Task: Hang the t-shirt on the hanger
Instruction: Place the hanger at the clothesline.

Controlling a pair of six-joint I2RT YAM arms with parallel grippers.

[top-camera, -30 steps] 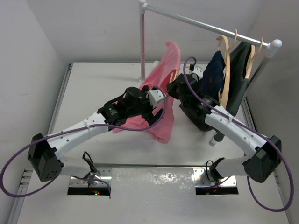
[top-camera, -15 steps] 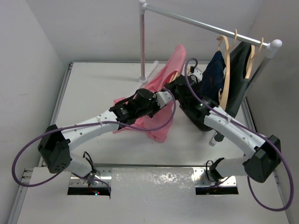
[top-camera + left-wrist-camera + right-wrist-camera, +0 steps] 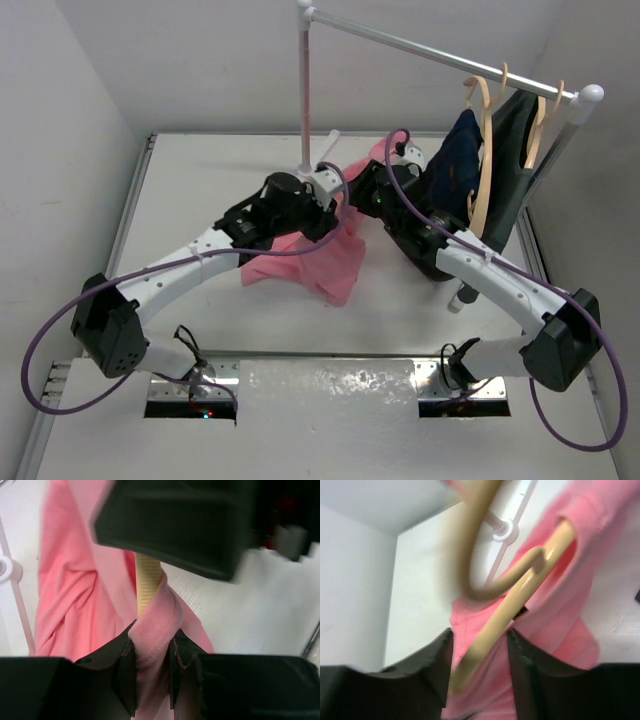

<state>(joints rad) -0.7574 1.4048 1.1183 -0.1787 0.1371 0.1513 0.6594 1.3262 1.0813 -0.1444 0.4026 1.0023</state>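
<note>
Partly done, by my reading: the left pincer is pinching a fold of the t-shirt, which is drawn over one arm of the hanger. The right pincer appears open around the hanger's bare arm. The cloth hangs mid-worktop, trailing toward 7 o'clock. That bare arm is not yet dressed.

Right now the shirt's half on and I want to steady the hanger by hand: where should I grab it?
Probably the hook, from the side away from the t-shirt: it curves out bare, while one arm of the hanger lies in the right gripper and the rest is under cloth.
</note>
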